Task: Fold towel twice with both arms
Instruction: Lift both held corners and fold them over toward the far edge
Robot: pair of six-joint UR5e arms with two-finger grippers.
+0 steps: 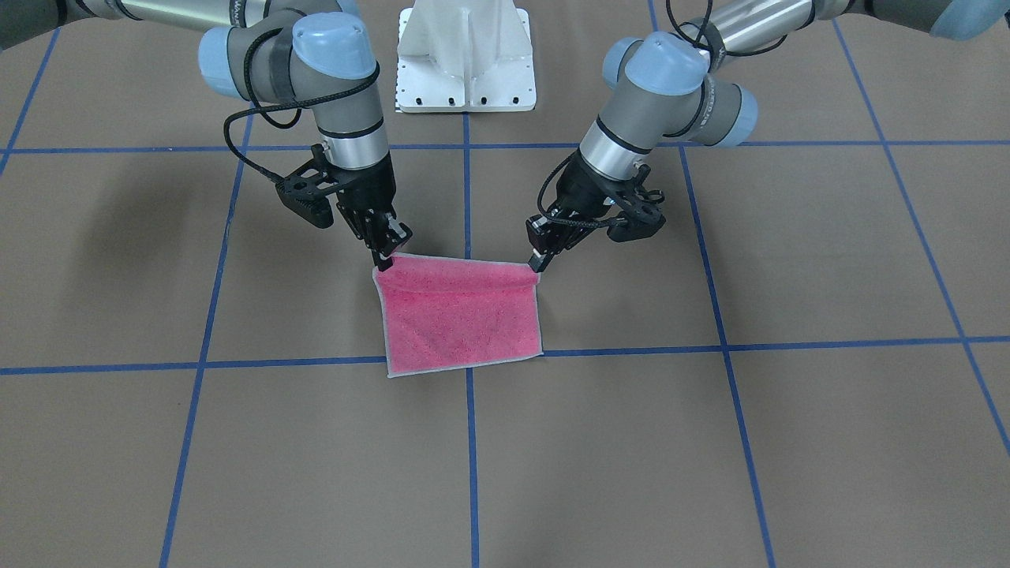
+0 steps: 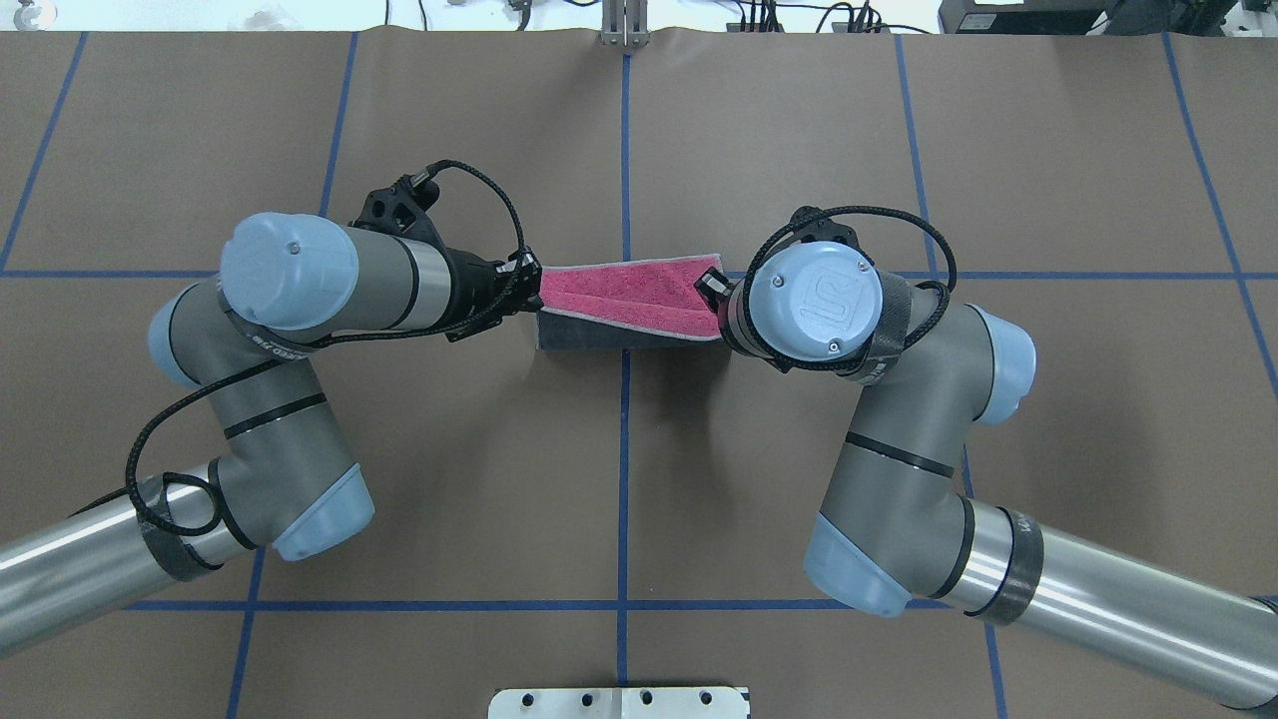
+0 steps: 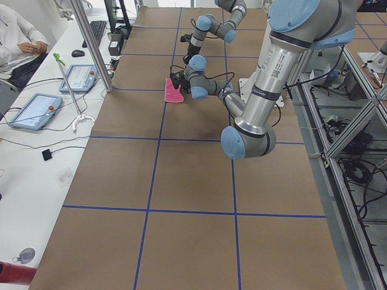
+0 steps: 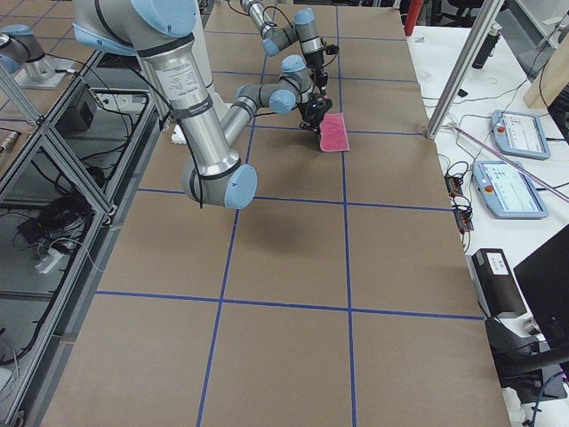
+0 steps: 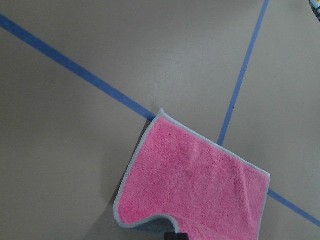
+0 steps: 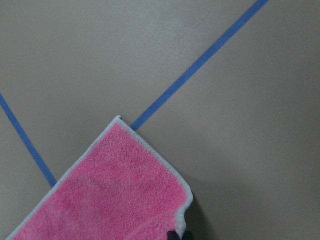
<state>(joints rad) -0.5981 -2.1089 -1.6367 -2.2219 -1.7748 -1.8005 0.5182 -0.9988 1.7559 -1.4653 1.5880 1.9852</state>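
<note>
The left jaws and the right jaws each pinch 1 top corner of the towel [image 1: 461,315]. It stretches long-ways between them and hangs below, down to the desk [image 1: 710,473]. Neither is nearer, so I think both must move together.

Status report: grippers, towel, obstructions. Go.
Left gripper and right gripper each shut on a corner of the towel. Robot-side edge raised, pink face away from robot, far edge seemingly on the table. Nothing else near it.
</note>
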